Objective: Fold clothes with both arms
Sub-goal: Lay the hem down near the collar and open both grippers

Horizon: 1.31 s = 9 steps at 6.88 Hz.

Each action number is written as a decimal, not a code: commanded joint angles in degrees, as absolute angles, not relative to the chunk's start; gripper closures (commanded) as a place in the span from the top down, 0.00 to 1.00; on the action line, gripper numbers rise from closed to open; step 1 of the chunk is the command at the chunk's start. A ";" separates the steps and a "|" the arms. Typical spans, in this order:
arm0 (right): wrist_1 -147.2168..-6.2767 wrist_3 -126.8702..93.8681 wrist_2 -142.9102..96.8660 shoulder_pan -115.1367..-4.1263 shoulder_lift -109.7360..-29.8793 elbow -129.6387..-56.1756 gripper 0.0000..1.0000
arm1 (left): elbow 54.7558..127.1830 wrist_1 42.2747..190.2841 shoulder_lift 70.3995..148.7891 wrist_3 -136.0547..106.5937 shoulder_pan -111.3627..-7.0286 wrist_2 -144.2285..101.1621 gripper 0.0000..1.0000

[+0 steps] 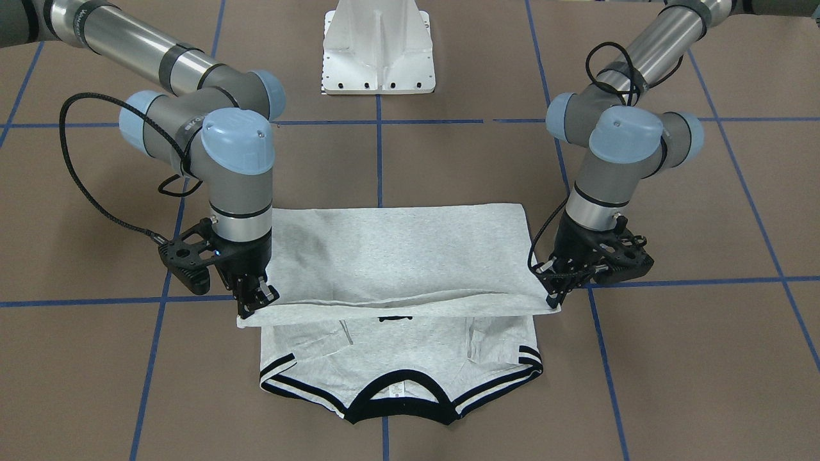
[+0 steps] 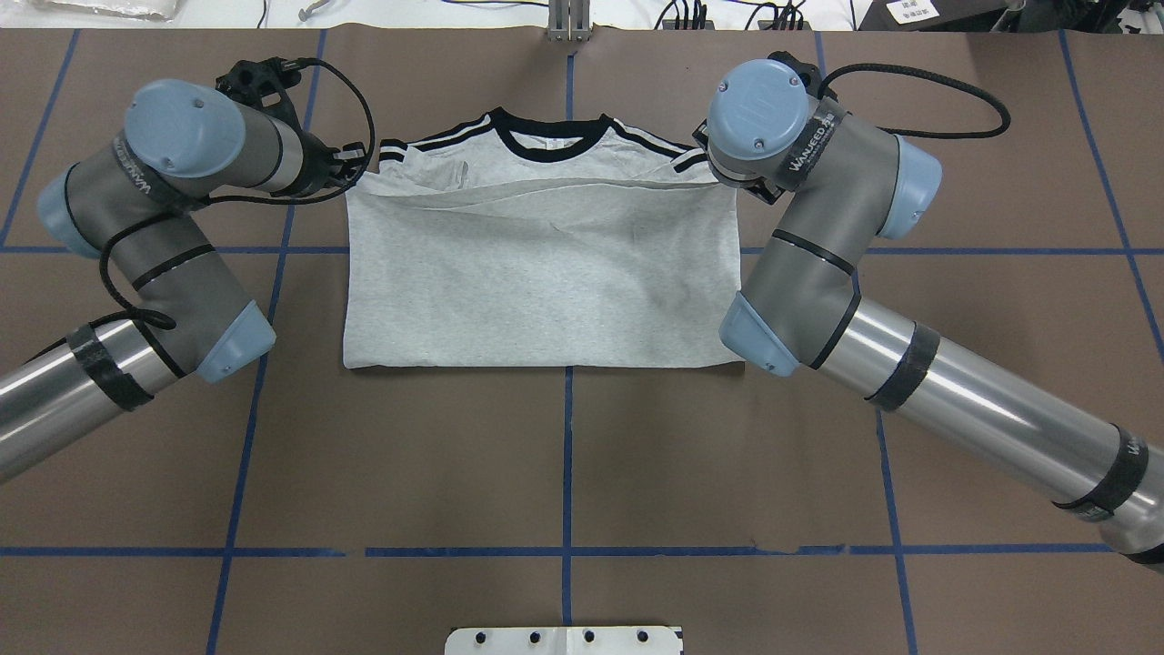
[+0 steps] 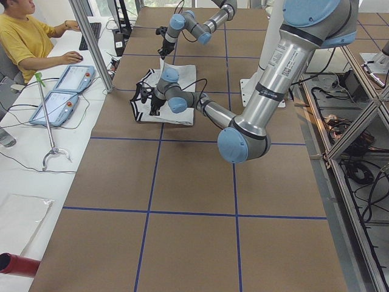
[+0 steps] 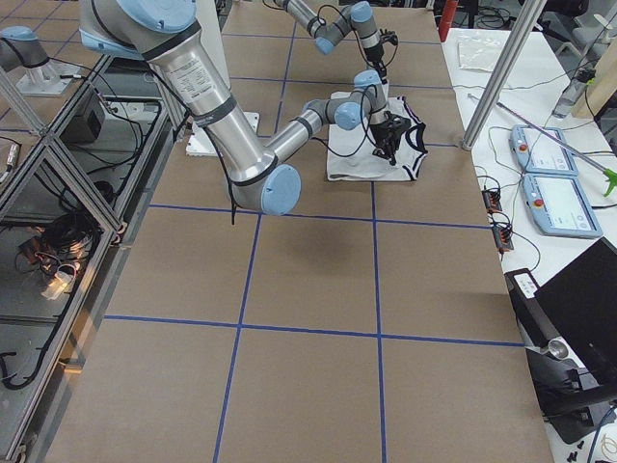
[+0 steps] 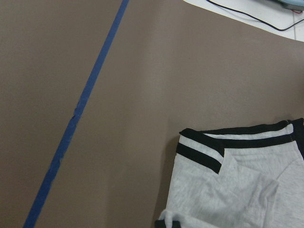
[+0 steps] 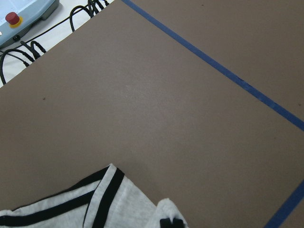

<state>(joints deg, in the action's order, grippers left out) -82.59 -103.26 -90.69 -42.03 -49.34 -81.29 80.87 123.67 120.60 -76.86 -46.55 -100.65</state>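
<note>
Pinching the shirt [image 1: 397,256] by both corners of its doubled-over hem [image 1: 410,307]: clenched on the fabric with the left gripper [image 1: 556,291] at one corner and the right gripper [image 1: 258,299] at the other. Showing in each wrist view as a grey tuft caught at black fingertips [image 5: 167,223]. Lying on the brown table [image 1: 448,160] between the grippers, plain grey side up, lower half folded over the upper. Ending short of the black collar [image 1: 396,410], with it and the shoulder stripes [image 1: 496,378] uncovered on the side away from the white base [image 1: 378,48]. Raised a little at the hem, off the layer below.
</note>
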 commanded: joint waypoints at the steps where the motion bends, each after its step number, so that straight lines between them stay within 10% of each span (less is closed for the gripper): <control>1: -80.68 -102.92 -90.53 -42.19 -48.61 -77.87 0.00 | 74.46 126.82 124.00 -76.82 -46.67 -100.37 0.00; 9: -74.27 -102.74 -89.82 -43.33 -43.68 -69.61 0.11 | 71.98 130.25 124.37 -76.91 -50.26 -100.63 0.08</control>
<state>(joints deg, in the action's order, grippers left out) -74.28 -102.79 -89.83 -43.11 -44.13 -69.76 72.05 130.07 124.59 -76.94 -49.27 -100.54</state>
